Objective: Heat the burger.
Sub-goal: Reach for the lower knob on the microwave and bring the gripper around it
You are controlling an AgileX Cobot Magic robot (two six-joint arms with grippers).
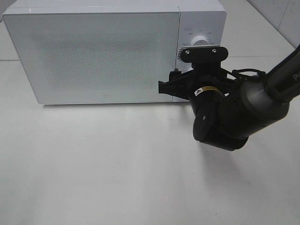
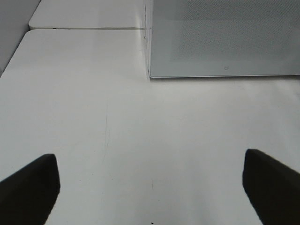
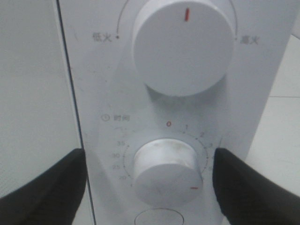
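A white microwave (image 1: pixel 93 56) stands at the back of the pale table (image 1: pixel 117 178), its frosted door (image 1: pixel 93 51) closed flush against the control panel (image 1: pixel 199 28) on its right side. The burger does not show in any view. Whether it sits behind that clouded door cannot be told, as nothing can be made out through the glass. The right arm (image 1: pixel 253 103) reaches in from the right side of the table and turns its wrist toward the panel. The right gripper (image 3: pixel 150 180) is right up at the controls with its jaws apart, one dark finger (image 3: pixel 42 187) to either side of the lower knob (image 3: pixel 165 169) and neither touching it. A gap of white panel shows between each finger and the knob. That lower knob is the timer dial, ringed with printed numbers, and its red mark (image 3: pixel 193 187) is turned well away from the 0 on the scale. The larger upper knob (image 3: pixel 183 47) has its own red mark (image 3: pixel 186 15) roughly midway along the arc between its two printed labels. The left gripper (image 2: pixel 150 187) hangs above bare table in front of the microwave's left corner, well away from it. Its jaws are spread wide and hold nothing — only tabletop lies between the two dark fingertips (image 2: pixel 30 187).
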